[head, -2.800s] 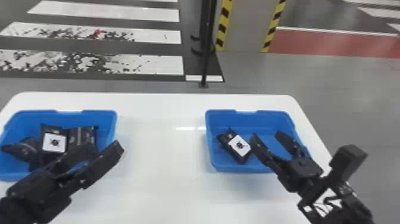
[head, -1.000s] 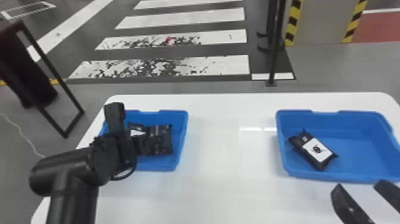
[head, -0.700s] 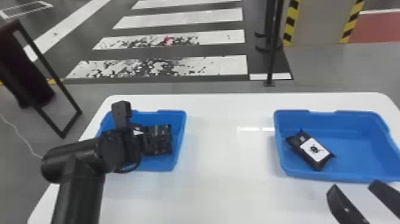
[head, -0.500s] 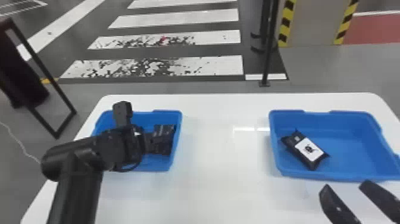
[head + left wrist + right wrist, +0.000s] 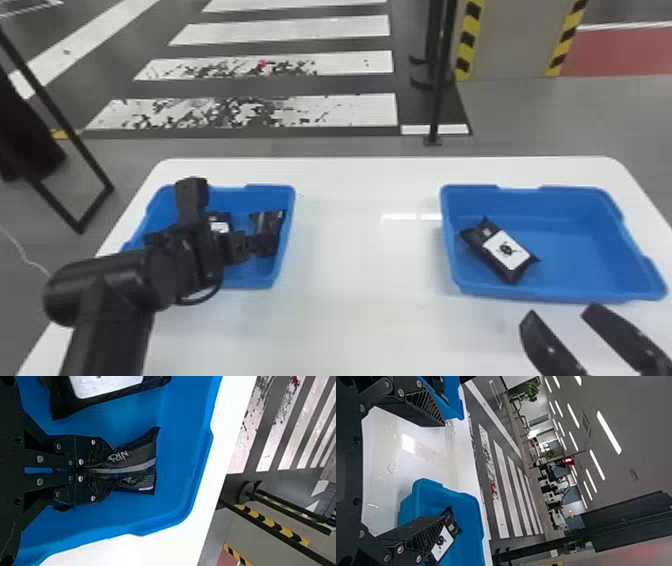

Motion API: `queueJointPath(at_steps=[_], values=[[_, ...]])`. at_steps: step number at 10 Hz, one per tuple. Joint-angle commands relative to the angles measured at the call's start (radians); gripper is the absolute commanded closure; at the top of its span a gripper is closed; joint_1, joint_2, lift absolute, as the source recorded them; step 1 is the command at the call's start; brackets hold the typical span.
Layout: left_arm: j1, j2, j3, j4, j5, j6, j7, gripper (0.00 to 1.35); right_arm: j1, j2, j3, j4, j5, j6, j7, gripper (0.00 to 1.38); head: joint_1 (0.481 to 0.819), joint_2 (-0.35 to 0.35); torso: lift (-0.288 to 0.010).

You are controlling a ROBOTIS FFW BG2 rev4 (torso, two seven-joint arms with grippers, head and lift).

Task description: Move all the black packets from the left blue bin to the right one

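Note:
My left gripper (image 5: 250,244) is inside the left blue bin (image 5: 287,200), shut on a black packet (image 5: 270,225) near the bin's right wall. In the left wrist view, the gripper's (image 5: 104,471) fingers pinch one end of that packet (image 5: 140,461), and its other end fans out. Beside it lies another black packet with a white label (image 5: 107,395), partly behind the arm in the head view. My right gripper (image 5: 557,312) stands open in front of the right blue bin (image 5: 575,295), which holds one labelled packet (image 5: 505,250). The right wrist view shows that gripper (image 5: 445,469) too, its fingers wide apart.
Both bins stand on a white table (image 5: 360,280), with a broad stretch of tabletop between them. Beyond the far edge are a thin black post (image 5: 440,85) and striped floor. A black frame (image 5: 75,150) stands off to the left.
The left arm came over the left bin and its gripper took hold of a packet, which has turned and moved away from its neighbour. The head view swung left, then slightly back.

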Motion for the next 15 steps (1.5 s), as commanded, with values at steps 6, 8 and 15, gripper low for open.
queueJointPath(at_steps=[6, 8, 15], values=[[0.344, -0.015, 0.025, -0.57, 0.116, -0.027, -0.123, 1.21, -0.056, -0.012, 0.006, 0.008, -0.018, 0.015, 0.026, 0.21, 0.695, 0.069, -0.14], [0.403, -0.027, 0.007, -0.644, 0.146, -0.039, -0.165, 1.21, -0.098, -0.015, 0.006, 0.023, -0.039, 0.03, 0.041, 0.21, 0.695, 0.035, -0.14], [0.448, -0.024, -0.149, -0.683, 0.231, 0.0, -0.22, 1.21, -0.295, -0.054, 0.024, 0.121, -0.127, 0.226, 0.123, 0.2, 0.695, -0.082, -0.14]])
